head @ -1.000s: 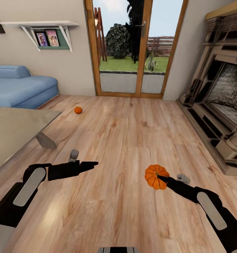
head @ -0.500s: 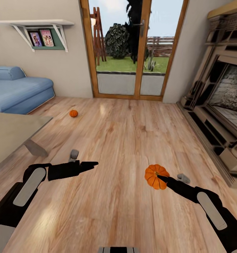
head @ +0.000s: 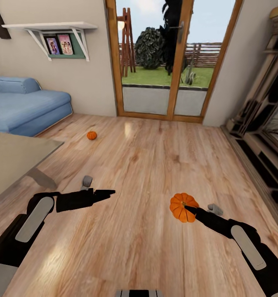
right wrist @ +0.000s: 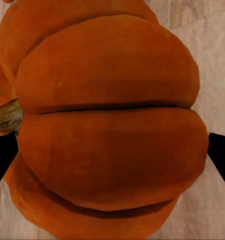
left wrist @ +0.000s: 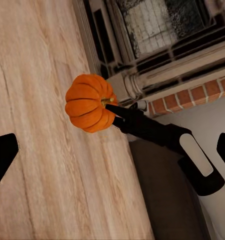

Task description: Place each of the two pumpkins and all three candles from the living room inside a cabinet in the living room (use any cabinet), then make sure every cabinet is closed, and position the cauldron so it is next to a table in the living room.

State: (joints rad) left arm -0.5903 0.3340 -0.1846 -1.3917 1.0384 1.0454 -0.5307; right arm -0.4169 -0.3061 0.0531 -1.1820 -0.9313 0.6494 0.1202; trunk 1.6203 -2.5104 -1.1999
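Pumpkin [head: 181, 207] in right jaws, sofa [head: 25, 105] beyond

floor [head: 147, 165]: open planks ahead, one pumpkin [head: 91, 135] lying loose
left side: table [head: 15, 159], sofa [head: 27, 105]
right side: fireplace [head: 267, 136]

The wooden plank floor [head: 147, 165] carries a small orange pumpkin [head: 91, 135], lying near the blue sofa [head: 27, 105], which also stands on it. The low table [head: 11, 156] rests on the boards beside the sofa.
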